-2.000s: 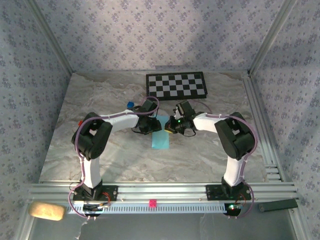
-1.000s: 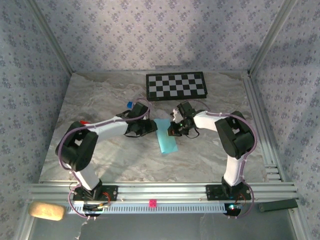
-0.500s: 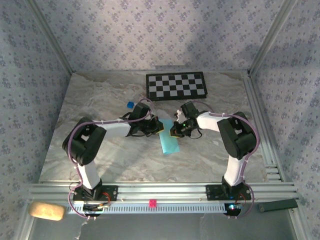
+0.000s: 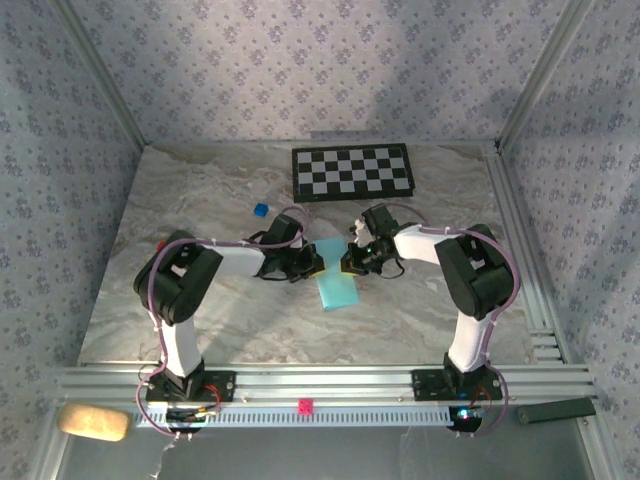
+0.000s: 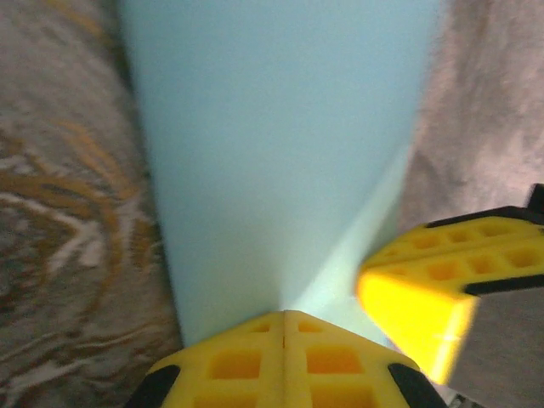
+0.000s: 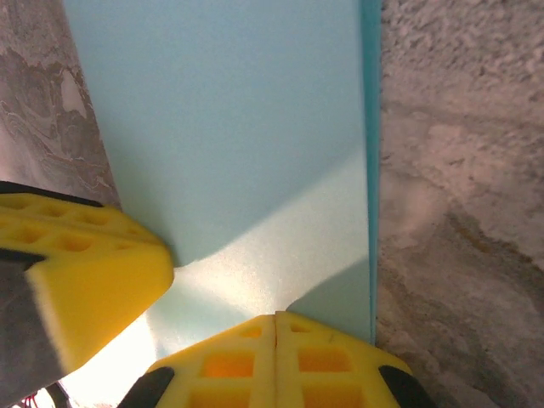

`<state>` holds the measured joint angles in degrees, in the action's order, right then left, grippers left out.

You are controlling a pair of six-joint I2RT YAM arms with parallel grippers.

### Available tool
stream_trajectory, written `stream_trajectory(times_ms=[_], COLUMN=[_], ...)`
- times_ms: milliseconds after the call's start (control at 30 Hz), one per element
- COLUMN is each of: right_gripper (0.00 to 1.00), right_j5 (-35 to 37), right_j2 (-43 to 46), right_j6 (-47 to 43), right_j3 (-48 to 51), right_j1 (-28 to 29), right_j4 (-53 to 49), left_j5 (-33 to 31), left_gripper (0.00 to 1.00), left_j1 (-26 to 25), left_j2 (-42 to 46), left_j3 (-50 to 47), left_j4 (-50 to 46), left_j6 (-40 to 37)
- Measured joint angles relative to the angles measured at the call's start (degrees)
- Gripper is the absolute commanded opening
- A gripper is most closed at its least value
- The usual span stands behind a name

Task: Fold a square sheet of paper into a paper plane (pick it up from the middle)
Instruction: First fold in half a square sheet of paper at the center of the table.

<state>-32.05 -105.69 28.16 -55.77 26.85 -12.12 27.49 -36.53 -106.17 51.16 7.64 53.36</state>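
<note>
Top external: one sheet (image 4: 337, 290), left tool (image 4: 316, 264) and right tool (image 4: 349, 266) closed.

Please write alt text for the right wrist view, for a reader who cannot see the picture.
A light-blue paper lies on the marble table, running up the middle of the picture. The right gripper, its yellow fingers shut, touches the paper's near end at the bottom, and the left gripper meets it from the left.

We see light-blue paper (image 4: 335, 287) at centre frame, a yellow left claw (image 5: 285, 319) and yellow right claw (image 6: 276, 321), a black-and-white checkerboard (image 4: 352, 171) above, and a marbled grey-beige bench (image 4: 200, 320).
</note>
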Motion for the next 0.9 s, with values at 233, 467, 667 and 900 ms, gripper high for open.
stream_trajectory(times_ms=[233,467,667,900], right_gripper=[0.00,0.00,0.00,0.00], right_j5=[-0.11,0.11,0.52,0.74], right_j2=[0.28,0.81,1.77,2.21], right_j6=[0.46,1.05,1.66,2.49], right_j3=[0.57,1.33,2.60,3.13], right_j1=[0.00,0.02,0.00,0.00], right_j4=[0.63,1.27,1.77,1.90], left_j5=[-0.90,-2.19,-2.89,-2.64], left_gripper=[0.00,0.00,0.00,0.00], left_j1=[0.04,-0.26,-1.88,-3.69], left_j2=[-0.11,1.36,5.35,5.53], left_j3=[-0.35,-0.50,-2.58,-3.23], left_j4=[0.37,-1.33,0.17,3.26], left_j6=[-2.56,-0.61,5.51,8.76])
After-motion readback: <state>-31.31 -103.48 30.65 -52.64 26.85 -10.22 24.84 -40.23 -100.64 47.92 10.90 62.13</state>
